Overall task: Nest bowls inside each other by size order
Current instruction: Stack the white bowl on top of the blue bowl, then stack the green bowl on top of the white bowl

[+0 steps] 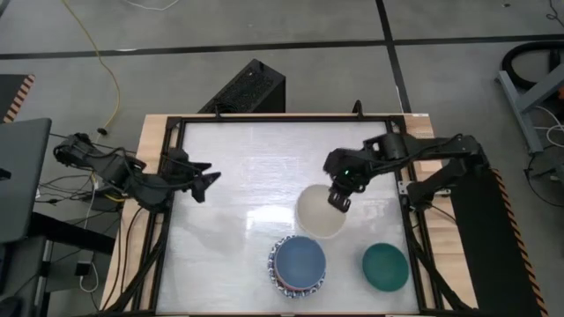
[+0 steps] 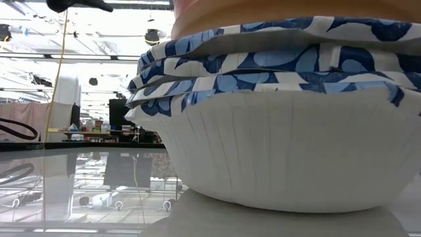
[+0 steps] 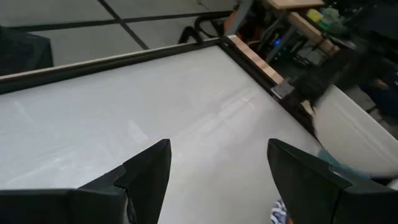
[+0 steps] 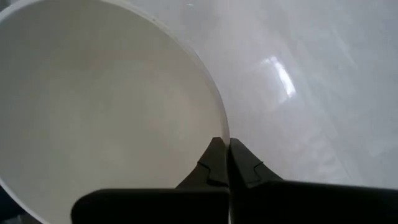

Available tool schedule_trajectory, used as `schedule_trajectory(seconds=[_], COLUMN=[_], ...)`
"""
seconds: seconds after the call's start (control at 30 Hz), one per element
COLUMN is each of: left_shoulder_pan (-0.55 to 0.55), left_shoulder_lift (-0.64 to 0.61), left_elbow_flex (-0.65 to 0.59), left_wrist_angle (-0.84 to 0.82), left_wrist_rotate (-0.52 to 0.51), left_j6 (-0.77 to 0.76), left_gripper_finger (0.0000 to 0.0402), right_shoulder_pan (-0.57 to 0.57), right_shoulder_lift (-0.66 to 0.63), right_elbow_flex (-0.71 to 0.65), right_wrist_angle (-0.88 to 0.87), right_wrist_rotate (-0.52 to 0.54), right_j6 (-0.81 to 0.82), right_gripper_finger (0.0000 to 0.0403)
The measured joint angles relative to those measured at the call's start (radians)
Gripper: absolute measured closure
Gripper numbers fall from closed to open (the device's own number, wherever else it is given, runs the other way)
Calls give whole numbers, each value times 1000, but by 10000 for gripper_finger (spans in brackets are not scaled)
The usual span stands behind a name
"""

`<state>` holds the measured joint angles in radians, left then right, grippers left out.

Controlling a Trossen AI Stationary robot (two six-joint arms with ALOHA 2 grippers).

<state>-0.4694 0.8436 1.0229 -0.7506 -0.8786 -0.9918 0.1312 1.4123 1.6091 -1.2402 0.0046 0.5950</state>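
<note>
A cream bowl [image 1: 319, 213] is in the table's right half, with my right gripper [image 1: 339, 202] shut on its rim. Just nearer the front edge stands a stack of bowls [image 1: 298, 264] with a blue one on top. The low view shows the stack [image 2: 289, 151] close up: white bowls with blue patterned rims, an orange one above them. A teal bowl [image 1: 385, 267] rests on its base at the front right. My left gripper [image 1: 210, 180] hovers open over the table's left edge, with nothing between its fingers [image 3: 149, 168]. My right gripper pinches the cream bowl's rim [image 4: 219, 124] between its two fingers, one inside the bowl and one outside. The fingers slant down onto it from the table's right. The bowl [image 3: 351, 130] hangs tilted below them, its hollow facing up.
A black frame [image 1: 264, 118] runs round the white tabletop. A black box [image 1: 251, 86] lies just beyond the far edge. The table's left half and far part [image 1: 256, 158] are bare. Cables lie on the floor at the left.
</note>
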Motion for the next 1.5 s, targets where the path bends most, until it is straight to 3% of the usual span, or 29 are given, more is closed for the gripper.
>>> schedule_trajectory(seconds=[0.4, 0.77, 0.93, 1.5], left_shoulder_pan=[0, 0, 0, 0], left_shoulder_lift=[15, 22, 22, 22], left_elbow_flex=[0, 0, 0, 0], left_wrist_angle=[-75, -74, -74, -73], left_wrist_rotate=[-11, 9, 9, 36], left_j6=[-41, -43, -43, -45], left_gripper_finger=[146, 146, 146, 146], right_shoulder_pan=[207, 227, 227, 215], right_shoulder_lift=[224, 334, 376, 363], right_elbow_flex=[105, 175, 174, 184], right_wrist_angle=[92, 88, 68, 61], right_wrist_rotate=[24, 17, -60, -91], right_j6=[6, -1, -32, -88], right_gripper_finger=[400, 398, 393, 234])
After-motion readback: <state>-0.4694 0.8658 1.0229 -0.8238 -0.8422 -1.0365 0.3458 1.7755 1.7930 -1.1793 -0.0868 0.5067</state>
